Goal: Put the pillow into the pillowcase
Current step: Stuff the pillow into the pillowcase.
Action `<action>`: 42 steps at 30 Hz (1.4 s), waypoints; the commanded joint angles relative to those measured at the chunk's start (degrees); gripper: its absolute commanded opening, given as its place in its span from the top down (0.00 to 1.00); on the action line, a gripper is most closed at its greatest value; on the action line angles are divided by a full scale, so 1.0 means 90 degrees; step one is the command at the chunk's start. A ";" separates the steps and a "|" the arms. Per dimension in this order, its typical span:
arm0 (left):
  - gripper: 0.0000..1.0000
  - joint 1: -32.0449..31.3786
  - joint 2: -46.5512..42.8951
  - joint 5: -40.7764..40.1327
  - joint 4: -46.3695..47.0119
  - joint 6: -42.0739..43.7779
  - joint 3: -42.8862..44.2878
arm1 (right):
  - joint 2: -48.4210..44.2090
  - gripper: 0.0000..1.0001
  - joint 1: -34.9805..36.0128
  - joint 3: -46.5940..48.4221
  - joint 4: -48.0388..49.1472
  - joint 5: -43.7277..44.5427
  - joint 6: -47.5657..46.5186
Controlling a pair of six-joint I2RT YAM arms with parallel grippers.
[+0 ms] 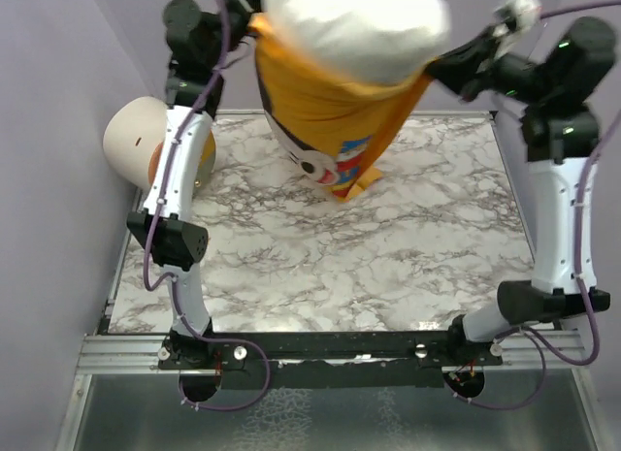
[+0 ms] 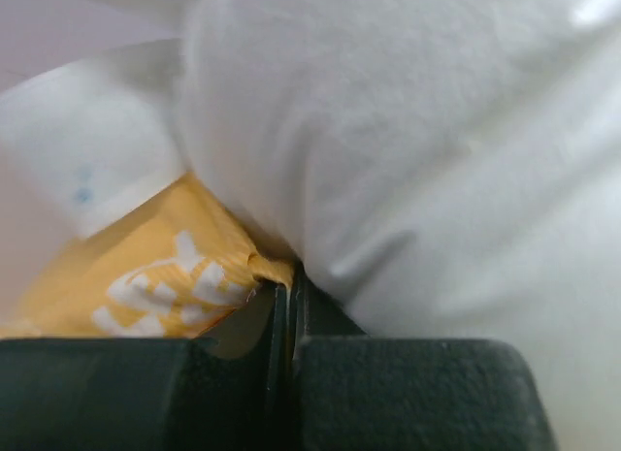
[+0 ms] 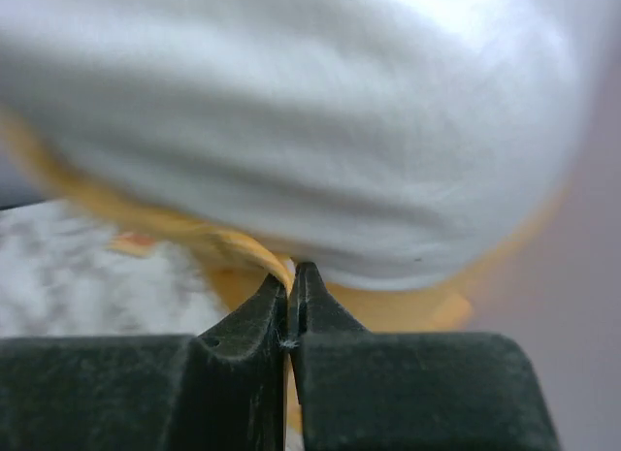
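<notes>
Top external view: pillowcase [image 1: 330, 121], orange-yellow, hangs mouth-up above the far part of the marble table [image 1: 388, 267], stretched between the two arms, with a printed face low on its near side and its lowest corner in the air above the tabletop. Pillow [image 1: 349, 29], white and plump, sits in the open mouth, its upper part bulging out above the orange rim. Left gripper [image 1: 245, 7] is at the left corner of the mouth and right gripper [image 1: 439, 68] at the right corner, both raised well above the table. A cream cylinder [image 1: 141, 136] lies at the table's left edge, beside the left arm. Left wrist view: left gripper [image 2: 289, 286] has its jaws clenched on a fold of the pillowcase [image 2: 165, 276], which shows white lettering here. The pillow [image 2: 408, 160] presses against the fingers from above and to the right. A blurred white surface at left cannot be identified. Right wrist view: right gripper [image 3: 291, 276] has its jaws pinched tight on the orange hem of the pillowcase [image 3: 243, 252]. The pillow [image 3: 310, 131] swells directly above the fingertips, and the marble table [image 3: 87, 267] shows blurred at lower left.
</notes>
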 commanded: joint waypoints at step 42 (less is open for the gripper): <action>1.00 -0.1478 -0.1954 0.0393 0.1392 0.0658 -0.2518 | -0.0798 0.05 -0.0220 -0.1719 -0.1811 -0.0851 -0.3082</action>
